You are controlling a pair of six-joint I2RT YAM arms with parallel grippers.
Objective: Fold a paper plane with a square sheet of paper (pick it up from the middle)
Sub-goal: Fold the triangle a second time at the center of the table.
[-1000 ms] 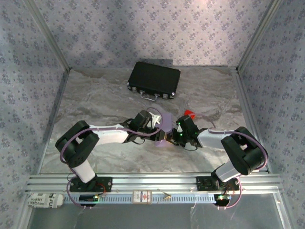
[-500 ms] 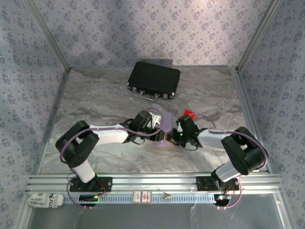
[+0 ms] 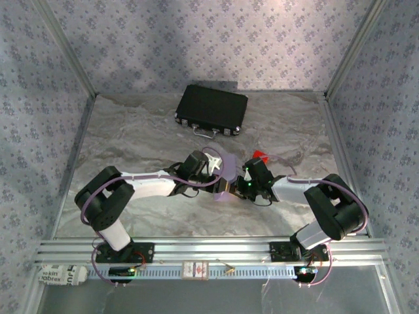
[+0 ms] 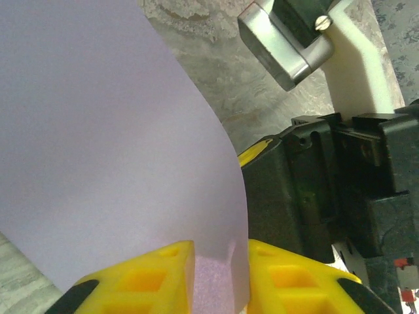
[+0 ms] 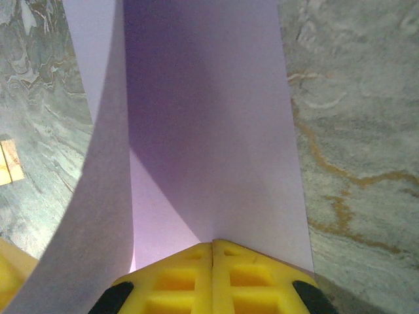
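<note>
The square sheet of paper (image 3: 229,165) is pale lilac and hangs bent above the table's middle, held between both grippers. My left gripper (image 3: 218,171) comes in from the left. In the left wrist view its yellow fingers (image 4: 157,275) stand a little apart on a curled bend of the sheet (image 4: 98,131). My right gripper (image 3: 234,186) comes in from the right. In the right wrist view its fingers (image 5: 213,243) are pressed tight together, pinching the sheet's edge (image 5: 209,131), which curves up and away to the left. The right gripper's black body (image 4: 308,190) is close beside the left fingers.
A black case (image 3: 211,109) lies at the back of the table. A small red block (image 3: 260,156) sits just behind the right gripper. Patterned walls and metal frame posts close in the left, right and back sides.
Both grippers keep their hold on the sheet. The sheet's lower edge has drifted slightly to the left; the arms have barely moved.
</note>
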